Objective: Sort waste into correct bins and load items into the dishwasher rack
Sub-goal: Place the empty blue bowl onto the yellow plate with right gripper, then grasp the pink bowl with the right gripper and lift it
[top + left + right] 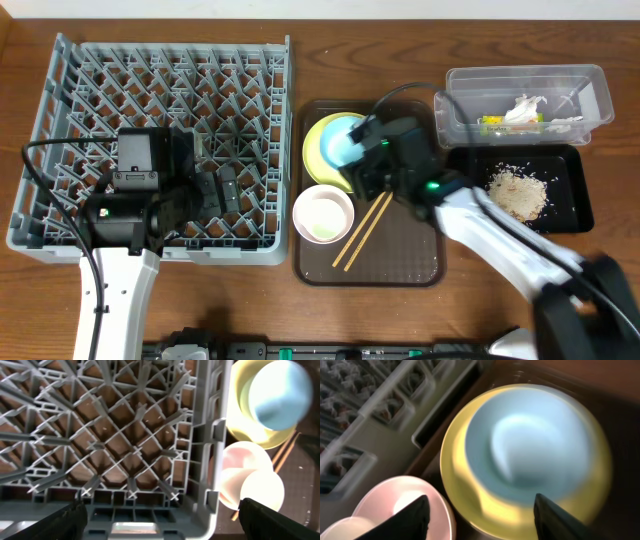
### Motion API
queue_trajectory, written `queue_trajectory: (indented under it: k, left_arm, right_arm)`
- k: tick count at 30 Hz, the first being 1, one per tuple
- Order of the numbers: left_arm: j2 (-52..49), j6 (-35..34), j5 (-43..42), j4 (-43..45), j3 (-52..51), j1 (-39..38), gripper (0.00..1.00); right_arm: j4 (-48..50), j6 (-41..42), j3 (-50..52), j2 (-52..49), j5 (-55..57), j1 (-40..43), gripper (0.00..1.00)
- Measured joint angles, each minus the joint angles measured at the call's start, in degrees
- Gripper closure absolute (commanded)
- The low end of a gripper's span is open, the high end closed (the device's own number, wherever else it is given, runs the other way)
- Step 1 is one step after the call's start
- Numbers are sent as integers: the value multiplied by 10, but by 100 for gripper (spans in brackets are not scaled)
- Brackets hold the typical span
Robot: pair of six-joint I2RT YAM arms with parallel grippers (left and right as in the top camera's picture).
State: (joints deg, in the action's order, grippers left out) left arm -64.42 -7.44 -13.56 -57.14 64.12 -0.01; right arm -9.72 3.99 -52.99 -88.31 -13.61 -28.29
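Right jaws spread, empty, over light blue bowl (535, 445) in yellow plate (470, 500) at brown tray's (400, 262) far corner; white bowl (323, 214), chopsticks (362, 232) close by, rack (288, 100) wall beside. Left jaws wide above rack.

The grey plastic rack (170, 45) looks matt, the light blue bowl (535, 450) glossy, the chopsticks (362, 232) bare wood.

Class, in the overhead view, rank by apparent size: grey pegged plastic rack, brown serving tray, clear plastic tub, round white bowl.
Largest first:
grey pegged plastic rack
brown serving tray
clear plastic tub
round white bowl
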Motion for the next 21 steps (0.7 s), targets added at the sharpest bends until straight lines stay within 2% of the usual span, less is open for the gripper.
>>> queue_trajectory:
  k: [2,4,5,9,15,21]
  left_arm:
    - [0,0,-5,10,0,-3,2]
    - [0,0,-9,17,0,-12,2]
    - [0,0,-11,20,0,-17,2]
    - [0,0,-9,23,0,-40,2]
    - [-1,-25,40,-10,0,-42,2]
    - [-1,-46,64,-34,0,-42,2]
  right_arm:
    - [-47,0,-1,49,0,20,1]
    - [-94,-1,-3,85,0,37,1]
    - [-115,-2,-3,100,1,43,2]
    - [-162,-4,-3,132,-17,56,27]
    - [-164,19,-3,133,-76,38,38]
    - [-165,53,-3,92,-77,-35,44]
